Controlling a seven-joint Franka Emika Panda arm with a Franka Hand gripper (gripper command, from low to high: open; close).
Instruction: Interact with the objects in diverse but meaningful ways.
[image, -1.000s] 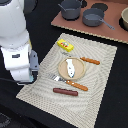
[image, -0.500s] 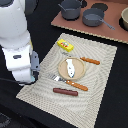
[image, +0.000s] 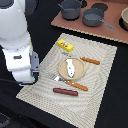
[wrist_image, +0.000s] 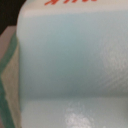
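Observation:
A pale blue cup-like container (wrist_image: 65, 65) with red lettering at one edge fills the whole wrist view, very close to the camera. My arm (image: 20, 60) stands over the near-left corner of the placemat (image: 102, 75) in the exterior view, and its body hides the gripper's fingers. On the mat lie a yellow packet with a red mark (image: 65, 46), a small white oblong piece (image: 70, 67) on a tan plate (image: 61, 74), and a dark red-brown sausage (image: 65, 92). I cannot tell whether the fingers hold the container.
An orange-handled fork (image: 70, 82) lies by the plate and an orange-handled knife (image: 90, 61) beyond it. Two grey pots (image: 70, 9) (image: 94, 19) stand on a brown board (image: 115, 31) at the back. The table around is dark.

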